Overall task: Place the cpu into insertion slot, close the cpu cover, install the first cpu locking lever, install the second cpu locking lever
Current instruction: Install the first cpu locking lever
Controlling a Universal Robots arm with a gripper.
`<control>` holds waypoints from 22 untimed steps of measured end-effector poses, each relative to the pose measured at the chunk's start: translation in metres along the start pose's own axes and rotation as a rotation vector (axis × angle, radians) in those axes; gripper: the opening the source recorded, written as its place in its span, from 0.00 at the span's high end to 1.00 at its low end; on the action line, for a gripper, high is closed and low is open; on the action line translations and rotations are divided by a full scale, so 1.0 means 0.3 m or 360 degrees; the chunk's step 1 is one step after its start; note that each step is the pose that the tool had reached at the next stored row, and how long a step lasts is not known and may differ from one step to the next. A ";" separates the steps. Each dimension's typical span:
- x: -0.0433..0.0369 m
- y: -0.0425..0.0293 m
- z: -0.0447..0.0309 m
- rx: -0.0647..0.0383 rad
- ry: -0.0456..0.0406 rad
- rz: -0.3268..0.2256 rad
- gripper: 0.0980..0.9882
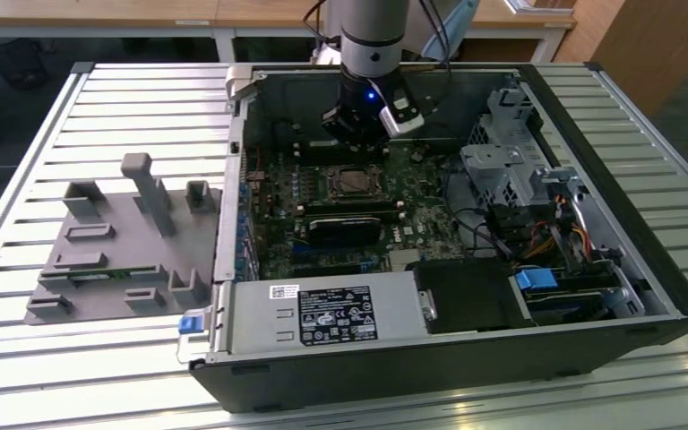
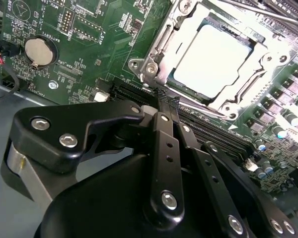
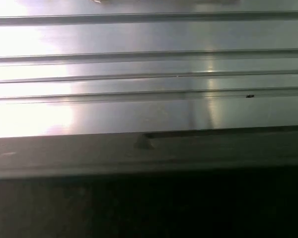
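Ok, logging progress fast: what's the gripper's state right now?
Gripper: shut, holding nothing, beside the cpu cover closed over the cpu.

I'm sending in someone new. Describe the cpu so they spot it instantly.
Find the open computer case and its green circuit board. Beside the gripper sits a silvery cpu cover. The cpu is the pale, plain square in its window, unlike the round battery.

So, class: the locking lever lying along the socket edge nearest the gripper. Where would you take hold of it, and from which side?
Probably by the bent free end at the socket corner, coming from above on the outer side. The rest of the locking lever is a thin rod lying flat against the cpu cover, which leaves little room for fingers.
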State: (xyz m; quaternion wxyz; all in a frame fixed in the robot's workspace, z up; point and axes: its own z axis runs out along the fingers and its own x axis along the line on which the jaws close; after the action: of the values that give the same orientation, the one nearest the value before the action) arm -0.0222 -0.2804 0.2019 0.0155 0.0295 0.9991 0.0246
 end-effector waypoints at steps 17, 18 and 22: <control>-0.004 0.000 0.007 0.0010 -0.0001 0.0000 0.99; -0.004 0.000 0.007 0.0011 -0.0001 0.0000 0.99; -0.004 0.000 0.004 0.0013 0.0000 0.0000 0.99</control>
State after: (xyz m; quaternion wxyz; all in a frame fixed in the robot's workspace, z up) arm -0.0209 -0.2803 0.2008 0.0155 0.0295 0.9992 0.0206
